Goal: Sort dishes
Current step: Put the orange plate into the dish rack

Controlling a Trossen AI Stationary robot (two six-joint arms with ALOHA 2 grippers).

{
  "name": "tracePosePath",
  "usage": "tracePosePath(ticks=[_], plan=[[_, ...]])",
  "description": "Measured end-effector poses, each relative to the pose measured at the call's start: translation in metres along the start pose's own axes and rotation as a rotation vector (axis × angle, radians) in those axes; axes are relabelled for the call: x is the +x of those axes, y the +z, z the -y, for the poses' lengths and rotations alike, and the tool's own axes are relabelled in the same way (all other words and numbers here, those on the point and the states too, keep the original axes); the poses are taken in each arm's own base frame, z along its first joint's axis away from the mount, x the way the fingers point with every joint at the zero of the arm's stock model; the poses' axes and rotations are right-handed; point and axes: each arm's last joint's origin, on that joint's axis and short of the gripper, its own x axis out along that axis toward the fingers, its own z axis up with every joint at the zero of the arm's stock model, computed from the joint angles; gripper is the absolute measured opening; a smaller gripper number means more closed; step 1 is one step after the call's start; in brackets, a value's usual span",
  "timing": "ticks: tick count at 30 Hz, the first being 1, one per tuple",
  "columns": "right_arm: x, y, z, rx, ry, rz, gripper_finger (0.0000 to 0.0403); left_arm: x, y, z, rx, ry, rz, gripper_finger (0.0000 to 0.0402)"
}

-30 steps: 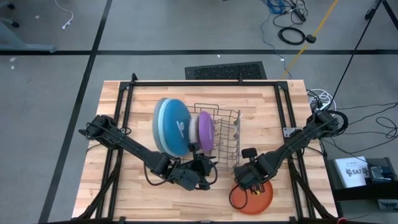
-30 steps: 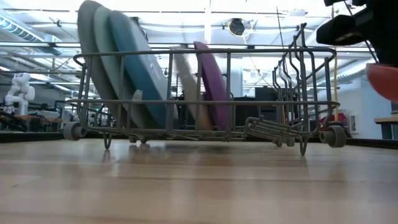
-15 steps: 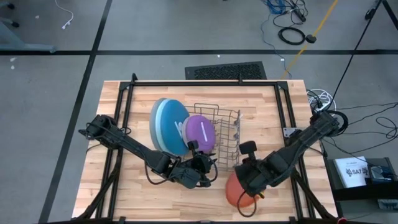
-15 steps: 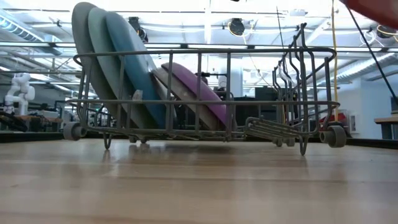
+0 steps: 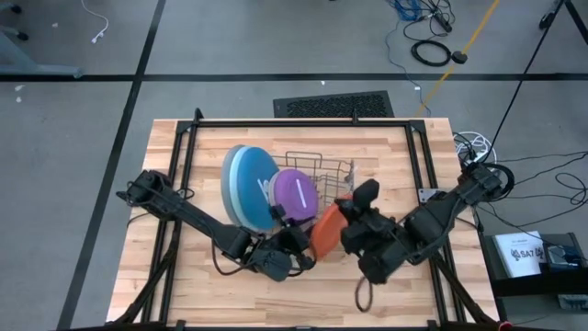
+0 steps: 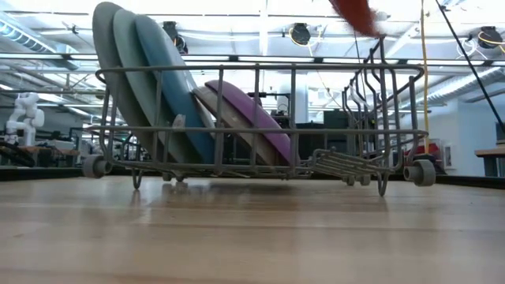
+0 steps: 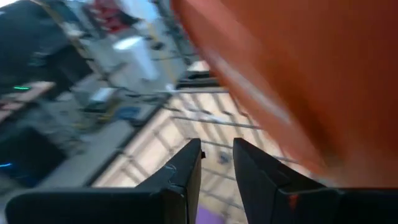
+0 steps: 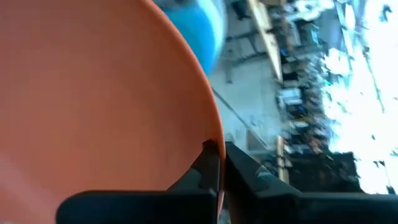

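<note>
The grey wire rack (image 5: 323, 188) (image 6: 260, 118) stands mid-table. Three large plates, grey (image 6: 106, 55), light blue (image 6: 129, 63) and darker blue (image 5: 248, 184), stand on edge in its left end. A beige-grey plate (image 6: 223, 118) and a purple plate (image 5: 296, 195) lean low against them. My right gripper (image 5: 342, 230) is shut on the orange-red plate (image 5: 326, 232) (image 6: 355, 14), which is up over the rack's near side. My left gripper (image 5: 301, 241) stands open at the middle of the rack's near side, nothing between its fingers (image 7: 186, 171). My right gripper pinches the orange-red plate's rim (image 8: 211, 134) between its two fingers, one on each face. It comes at the rim from the table's right side. The plate is lifted clear of the table and the rack and stands tilted on edge.
A black frame (image 5: 184, 147) runs round the wooden table top. The rack's right part (image 6: 355, 158), with its upright wires, holds no plate. Bare wood lies near the table's front edge (image 5: 184, 294).
My right gripper has risen from the table's near right toward the rack and rolled, carrying the orange-red plate up from low and flat to tilted on edge. The purple and beige-grey plates have tipped from nearly upright to leaning low. My left gripper has turned a little in place.
</note>
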Motion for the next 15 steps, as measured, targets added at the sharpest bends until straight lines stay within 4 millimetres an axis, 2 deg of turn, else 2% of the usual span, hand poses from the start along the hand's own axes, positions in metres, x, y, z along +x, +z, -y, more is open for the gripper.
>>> tracePosePath(ticks=[8,11,15], plan=[[0.021,-0.001,0.012,-0.050,-0.121,-0.073,0.0000,-0.016,0.002,-0.002,-0.020,0.336,0.056,0.0096],[0.027,-0.003,0.017,-0.013,-0.180,-0.100,0.0000,-0.020,0.003,-0.004,-0.053,0.458,0.079,0.0096],[0.034,-0.008,0.023,0.063,-0.254,-0.136,0.0000,-0.022,0.005,-0.007,-0.103,0.484,0.094,0.0096]])
